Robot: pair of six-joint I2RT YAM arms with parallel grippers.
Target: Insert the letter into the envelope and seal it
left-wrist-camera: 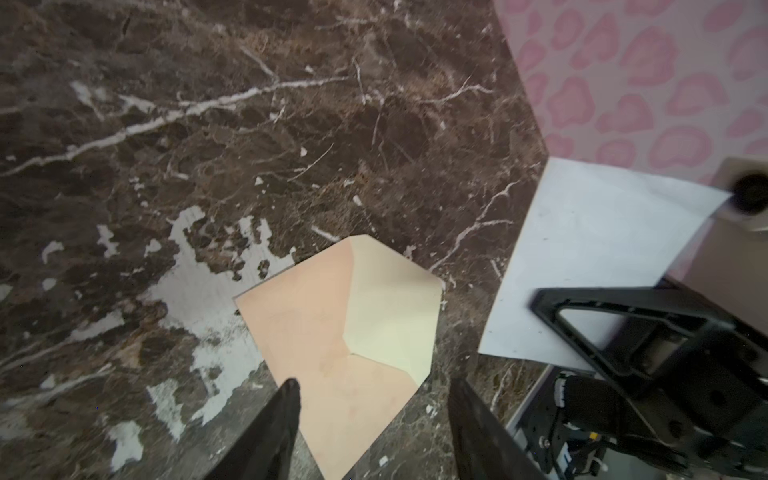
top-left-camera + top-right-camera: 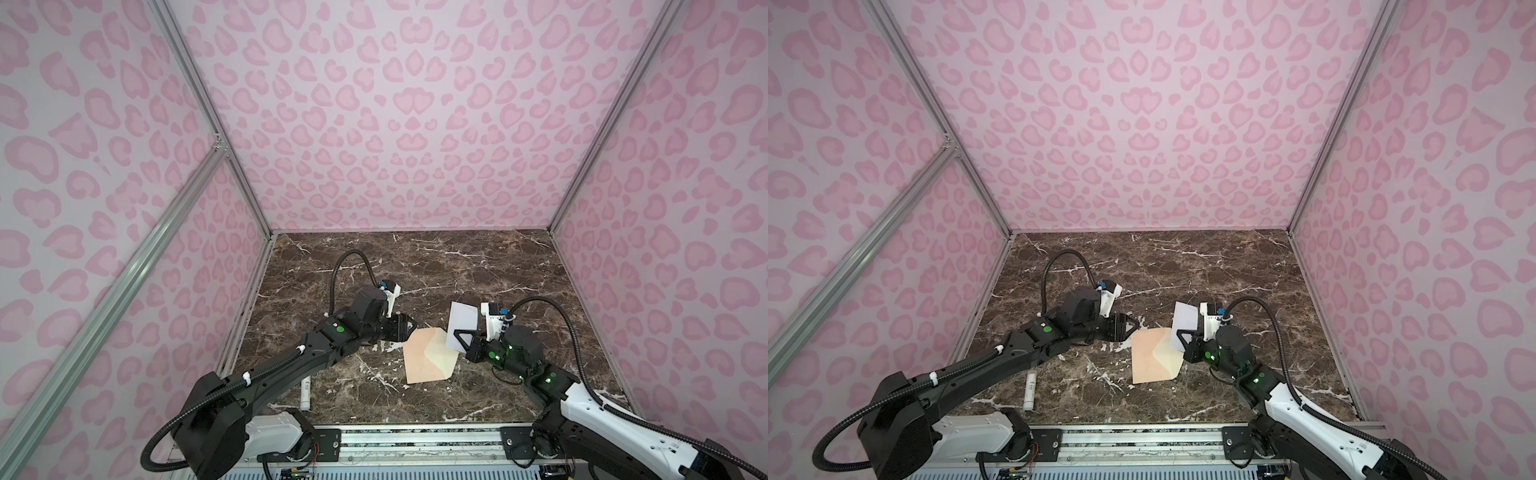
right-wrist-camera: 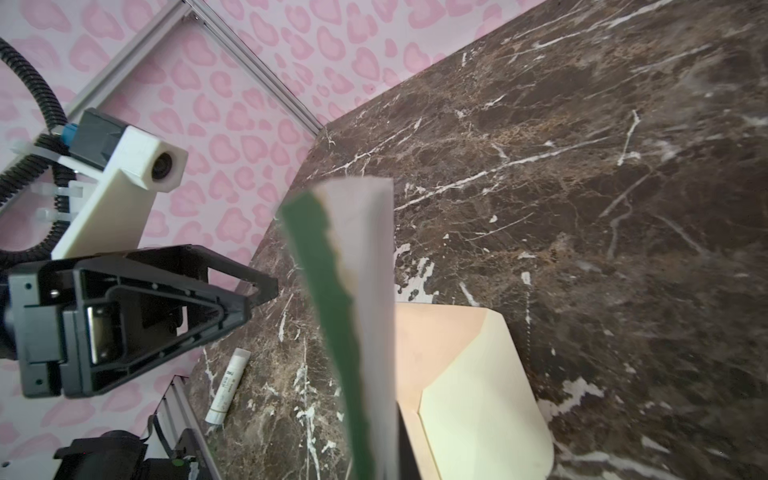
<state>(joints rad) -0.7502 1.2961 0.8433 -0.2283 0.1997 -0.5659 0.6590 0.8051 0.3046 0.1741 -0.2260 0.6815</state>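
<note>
Legible text, labels, brands, numbers: none.

1. Small white cylindrical glue-stick tube (image 3: 227,386), lying on the dark brown marble-patterned bench (image 3: 582,166). It bears a short block of dark print with finer lines beneath along its side. All of it is too small and blurred to read in the right wrist view, and only grey smudges show in both top views.
2. Whitish-grey rectangular letter with a dark green border (image 1: 582,257). The face shown carries faint dark specks only.
3. Round green lights (image 2: 340,329) on the black arm joints are plain lit dots.

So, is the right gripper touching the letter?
Touching: the left wrist view shows the right gripper shut on the letter, one finger flat against its face.
</note>
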